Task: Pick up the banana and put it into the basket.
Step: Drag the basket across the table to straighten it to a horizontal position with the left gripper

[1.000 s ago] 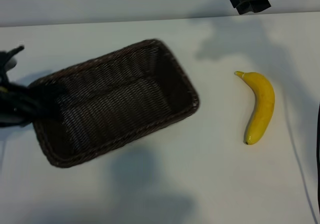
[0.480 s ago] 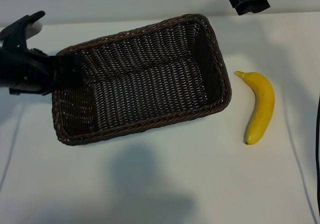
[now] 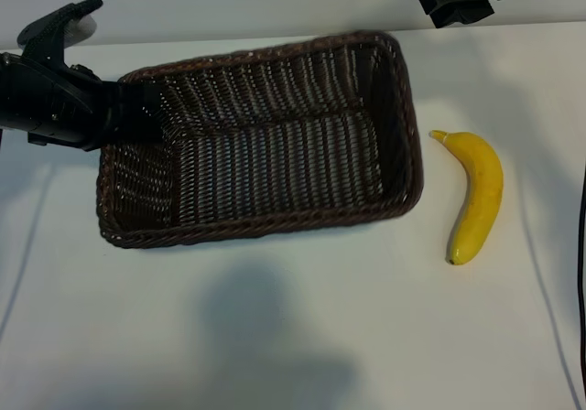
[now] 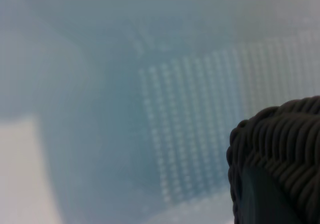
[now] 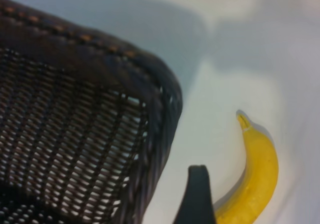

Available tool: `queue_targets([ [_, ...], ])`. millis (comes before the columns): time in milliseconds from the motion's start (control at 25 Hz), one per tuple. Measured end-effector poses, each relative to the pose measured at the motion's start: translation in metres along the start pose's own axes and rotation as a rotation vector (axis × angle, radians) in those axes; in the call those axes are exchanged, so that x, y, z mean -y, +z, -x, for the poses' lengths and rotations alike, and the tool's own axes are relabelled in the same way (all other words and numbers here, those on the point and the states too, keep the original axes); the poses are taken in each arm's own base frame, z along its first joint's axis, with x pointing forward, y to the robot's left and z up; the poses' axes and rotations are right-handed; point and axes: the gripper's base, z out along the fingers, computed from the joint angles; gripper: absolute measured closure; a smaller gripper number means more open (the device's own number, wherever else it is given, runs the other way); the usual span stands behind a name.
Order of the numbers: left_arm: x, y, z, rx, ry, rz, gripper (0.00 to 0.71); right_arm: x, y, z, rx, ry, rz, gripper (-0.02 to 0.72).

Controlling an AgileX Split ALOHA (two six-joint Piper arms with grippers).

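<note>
Banana (image 3: pixel 477 196) lies on the table (image 3: pixel 302 328), below my right pincer (image 3: pixel 455 7), which hangs released over the far edge. I have the left pincer (image 3: pixel 124 122) clenched on the basket (image 3: pixel 275 145)'s short rim, so the far end lies just beside the fruit, I reckon for a short drop.

I see the basket (image 3: pixel 265 140), dark-brown woven wicker, rectangular with rounded corners and low sloping sides, held upright above the white tabletop (image 3: pixel 293 337), its long axis running across the exterior view. It is empty. The banana (image 3: pixel 476 195), smooth bright yellow and curved, lies flat just beside the basket's right end, apart from it, pale stem tip pointing away from me.
</note>
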Motion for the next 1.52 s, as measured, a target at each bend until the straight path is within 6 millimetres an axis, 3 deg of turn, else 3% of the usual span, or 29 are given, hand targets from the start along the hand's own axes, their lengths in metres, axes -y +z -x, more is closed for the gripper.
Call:
queue_targets([
  [640, -0.003, 0.007, 0.002, 0.0, 0.046, 0.004, 0.534, -0.002, 0.0, 0.0, 0.001, 0.01, 0.017, 0.098],
  [1040, -0.001, 0.036, 0.024, -0.026, 0.052, -0.013, 0.534, -0.002, 0.0, 0.0, 0.0, 0.01, 0.02, 0.098],
  [1280, 0.022, 0.072, 0.018, -0.103, 0.107, -0.043, 0.534, -0.002, 0.0, 0.0, 0.0, 0.011, 0.02, 0.098],
  [1520, 0.021, 0.08, 0.019, -0.113, 0.102, -0.004, 0.534, -0.002, 0.0, -0.001, -0.011, 0.012, 0.021, 0.098],
])
